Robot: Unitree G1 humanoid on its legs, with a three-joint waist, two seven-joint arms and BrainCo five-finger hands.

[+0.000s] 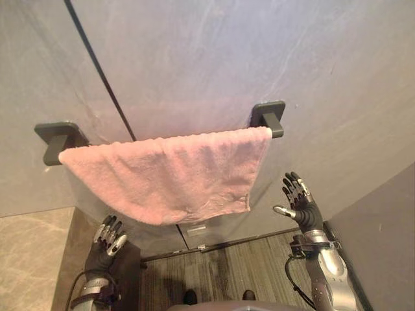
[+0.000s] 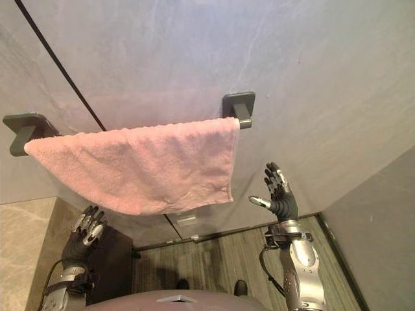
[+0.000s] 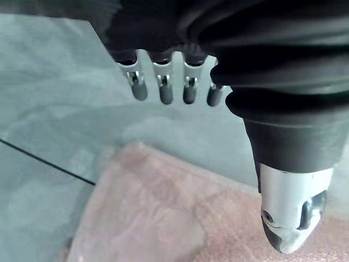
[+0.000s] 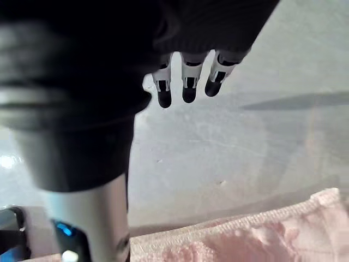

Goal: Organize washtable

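hanging pink towel (image 1: 168, 172), its rail (image 2: 243, 123) mostly hidden between dark brackets (image 1: 269, 118)

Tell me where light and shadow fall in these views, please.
Left eye view: the pink towel is evenly lit, and the wall below the rail is shaded. Right wrist view: the wall past the right hand is bright.

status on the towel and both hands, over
Left hand open, low, clear of towel. Right hand open beside towel, not touching. Towel draped over rail. Nothing between hands and towel.
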